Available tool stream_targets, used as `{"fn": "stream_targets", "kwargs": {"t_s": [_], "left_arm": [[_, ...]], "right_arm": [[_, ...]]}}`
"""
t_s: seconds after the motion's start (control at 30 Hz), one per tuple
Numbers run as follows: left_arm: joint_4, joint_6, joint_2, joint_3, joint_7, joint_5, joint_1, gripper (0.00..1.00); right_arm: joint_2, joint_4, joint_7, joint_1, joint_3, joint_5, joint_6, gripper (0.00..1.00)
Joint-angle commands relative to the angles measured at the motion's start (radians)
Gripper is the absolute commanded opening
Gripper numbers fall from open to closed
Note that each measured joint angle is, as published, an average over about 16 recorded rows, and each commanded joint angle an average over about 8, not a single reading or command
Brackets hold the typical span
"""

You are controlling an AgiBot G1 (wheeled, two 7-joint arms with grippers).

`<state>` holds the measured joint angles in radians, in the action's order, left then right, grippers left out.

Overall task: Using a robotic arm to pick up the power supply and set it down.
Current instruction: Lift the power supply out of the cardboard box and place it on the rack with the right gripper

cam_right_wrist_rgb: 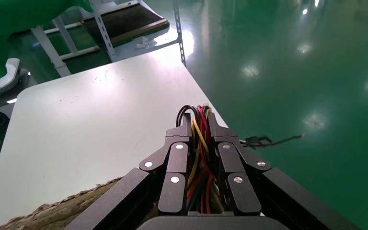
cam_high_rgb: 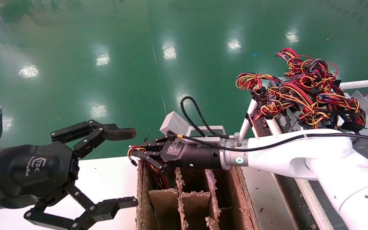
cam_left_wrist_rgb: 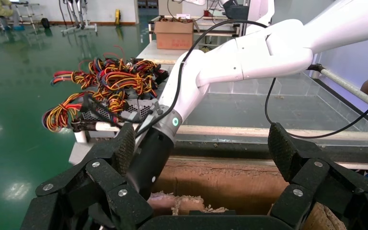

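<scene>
The right hand (cam_high_rgb: pixel 136 154) of the robotic arm (cam_high_rgb: pixel 286 153) reaches level over the far left corner of the cardboard box (cam_high_rgb: pixel 235 198). Its fingers (cam_right_wrist_rgb: pixel 179 158) are pinched nearly together on a bundle of red, yellow and black wires (cam_right_wrist_rgb: pixel 199 143), and those wires trail straight down from the hand into the box's left compartment. The power supply itself is hidden, so by my reading it hangs or sits directly below the hand, inside that compartment. The left hand (cam_high_rgb: pixel 120 169) waits spread wide, holding nothing, just beside the box over the counter (cam_high_rgb: pixel 107 179).
</scene>
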<state>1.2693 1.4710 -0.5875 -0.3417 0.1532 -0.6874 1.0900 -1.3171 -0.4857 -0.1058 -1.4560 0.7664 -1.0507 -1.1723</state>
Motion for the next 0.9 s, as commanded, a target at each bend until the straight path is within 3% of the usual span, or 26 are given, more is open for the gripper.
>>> {"fn": "stream_targets", "kwargs": {"t_s": [0.03,0.43,0.9], "left_arm": [[0.0,0.0,0.0,0.0,0.0,0.0,0.0,1.0],[0.0,0.0,0.0,0.0,0.0,0.0,0.0,1.0],[0.0,0.0,0.0,0.0,0.0,0.0,0.0,1.0]], "right_arm": [[0.005,0.0,-0.012,-0.004,-0.003,0.009,-0.01,0.0],[0.145,-0.203,-0.008,0.014,-0.076,0.096,-0.032,0.0],[0.392,-0.586,0.164,0.069,-0.176,0.2,0.05,0.0]]}}
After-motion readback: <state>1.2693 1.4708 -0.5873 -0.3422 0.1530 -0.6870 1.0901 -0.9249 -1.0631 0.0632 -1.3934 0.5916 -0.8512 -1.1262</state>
